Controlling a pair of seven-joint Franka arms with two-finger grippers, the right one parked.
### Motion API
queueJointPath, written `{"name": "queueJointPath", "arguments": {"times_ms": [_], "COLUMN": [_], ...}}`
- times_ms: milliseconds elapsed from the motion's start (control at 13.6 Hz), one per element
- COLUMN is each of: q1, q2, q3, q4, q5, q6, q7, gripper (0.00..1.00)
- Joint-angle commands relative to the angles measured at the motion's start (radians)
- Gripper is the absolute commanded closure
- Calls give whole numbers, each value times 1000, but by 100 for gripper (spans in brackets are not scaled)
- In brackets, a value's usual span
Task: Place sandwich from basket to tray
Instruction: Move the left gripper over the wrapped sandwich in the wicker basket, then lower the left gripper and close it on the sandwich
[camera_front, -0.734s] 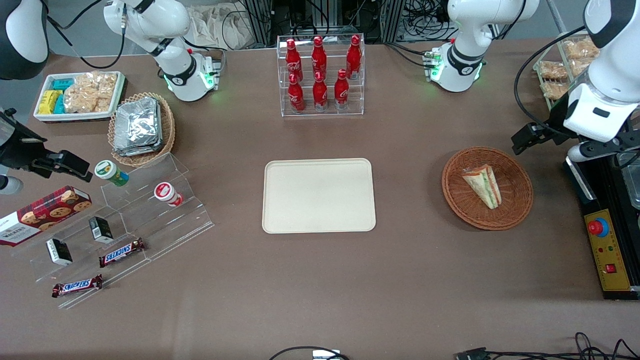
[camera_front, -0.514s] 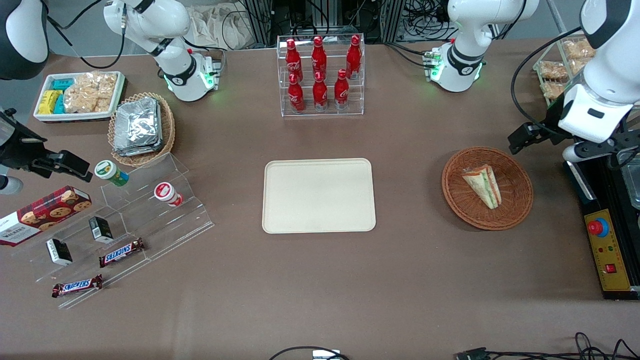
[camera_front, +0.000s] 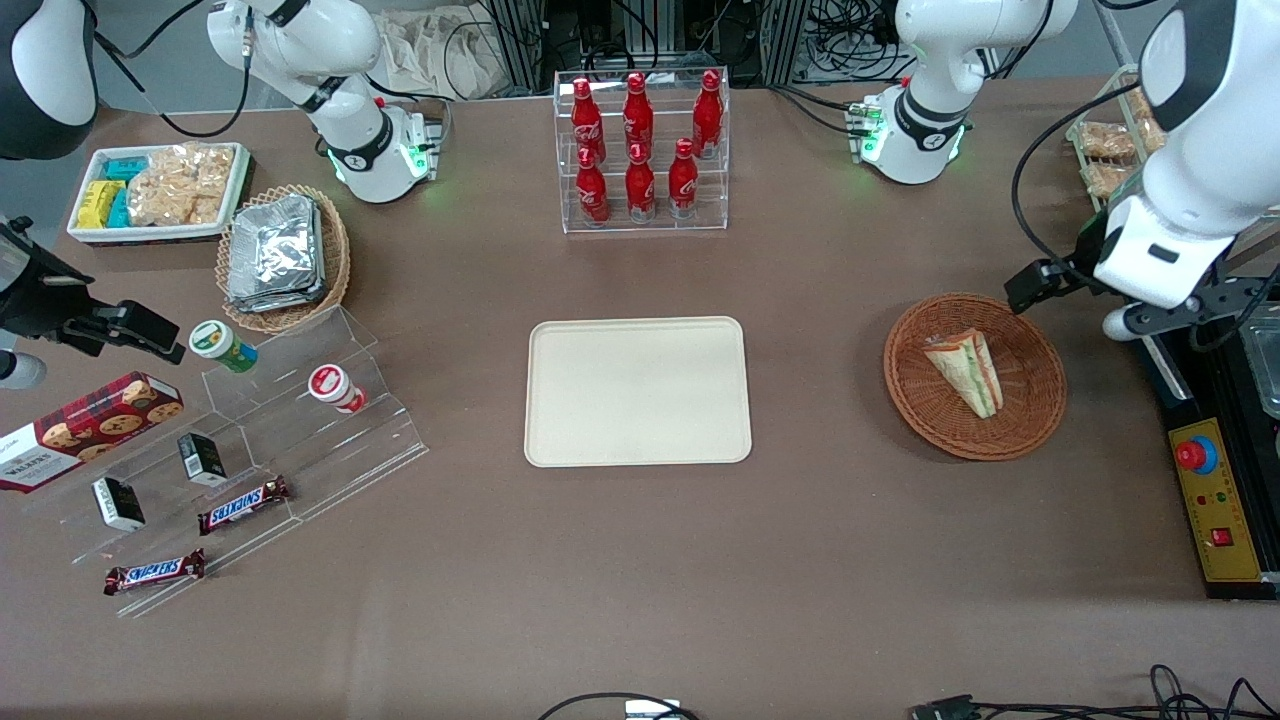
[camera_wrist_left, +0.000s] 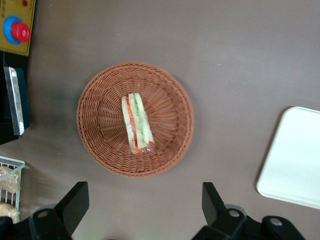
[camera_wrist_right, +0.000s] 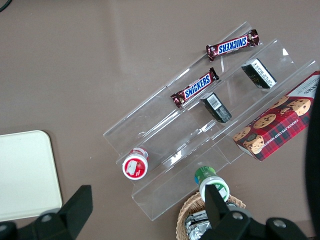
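The sandwich (camera_front: 965, 370), a pale wedge with green and red stripes, lies in the round reddish-brown wicker basket (camera_front: 1040, 420). The cream tray (camera_front: 637, 390) lies flat at the table's middle, toward the parked arm's end from the basket. My left gripper (camera_front: 1135, 322) hangs above the table just outside the basket's rim, toward the working arm's end. In the left wrist view its black fingers (camera_wrist_left: 75, 205) stand wide apart around bare table and hold nothing; the gripper (camera_wrist_left: 144, 205) is short of the basket (camera_wrist_left: 100, 95), with the sandwich (camera_wrist_left: 137, 123) inside and a tray corner (camera_wrist_left: 295, 160) showing.
A yellow control box with a red stop button (camera_front: 1197, 455) lies beside the basket at the working arm's end. A wire rack of snack bags (camera_front: 1105, 150) stands farther from the camera. A clear rack of red bottles (camera_front: 640, 150) stands farther than the tray.
My left arm has moved mostly down, bringing the gripper a little nearer the table. The sandwich, basket and tray have not moved.
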Motion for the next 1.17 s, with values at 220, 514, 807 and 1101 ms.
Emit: {"name": "queueJointPath", "arguments": {"times_ms": [220, 514, 807, 1101], "q1": [40, 42, 42, 42], "q2": [-70, -34, 60, 126], "q3": [19, 68, 69, 69], "q4": [-407, -602, -717, -748], "q5": [22, 22, 21, 21], "q6": [405, 702, 937, 1004], "q7": [-85, -88, -134, -134], "gripper": [0, 0, 0, 0]}}
